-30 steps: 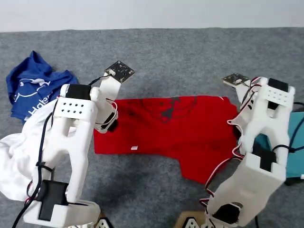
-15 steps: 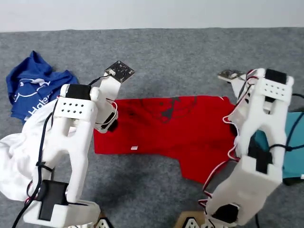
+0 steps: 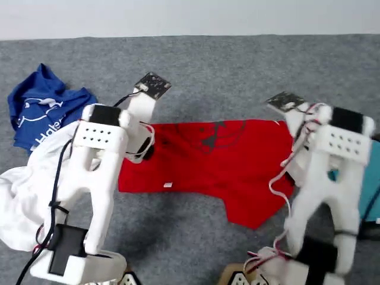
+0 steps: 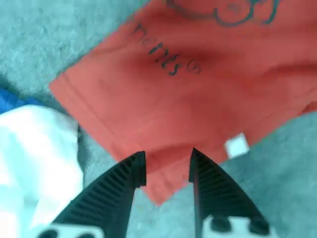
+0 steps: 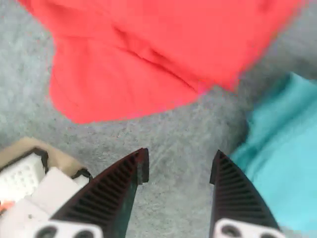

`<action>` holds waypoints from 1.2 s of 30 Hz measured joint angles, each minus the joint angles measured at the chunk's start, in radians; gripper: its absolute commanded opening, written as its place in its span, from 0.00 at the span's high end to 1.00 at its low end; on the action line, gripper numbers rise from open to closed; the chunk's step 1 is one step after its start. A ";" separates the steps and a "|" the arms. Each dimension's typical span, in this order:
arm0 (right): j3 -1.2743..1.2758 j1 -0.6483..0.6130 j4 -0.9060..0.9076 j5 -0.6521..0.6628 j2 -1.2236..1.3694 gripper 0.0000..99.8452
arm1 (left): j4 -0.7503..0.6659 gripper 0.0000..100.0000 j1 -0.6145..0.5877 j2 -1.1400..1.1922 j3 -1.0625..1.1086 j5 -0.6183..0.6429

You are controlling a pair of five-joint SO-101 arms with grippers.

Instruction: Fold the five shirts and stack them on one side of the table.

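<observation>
A red shirt lies flat in the middle of the grey table, print side up. My left gripper hangs open just over the red shirt at its left hem, nothing between its fingers. Beside that hem a white shirt lies bunched. My right gripper is open above bare table, between the red shirt and a teal shirt. A blue shirt lies crumpled at the far left, and the white shirt sits heaped under the left arm.
The teal shirt lies at the right edge, partly under the right arm. A small white label shows at the red shirt's hem. The arm bases stand at the near edge. Open grey table stretches behind the red shirt.
The right arm has risen and drawn back from the red shirt's right edge. The left arm has shifted only slightly. The red shirt's right side lies as it did before.
</observation>
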 measured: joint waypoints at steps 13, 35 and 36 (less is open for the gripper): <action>0.137 0.405 0.000 -0.229 -0.384 0.78 | -0.048 0.85 0.526 0.123 -0.163 0.129; 0.503 0.713 -0.084 -0.040 -0.813 0.78 | 0.321 0.81 0.827 0.841 -0.965 0.081; 0.503 0.713 -0.084 -0.038 -0.813 0.78 | 0.321 0.81 0.827 0.841 -0.965 0.081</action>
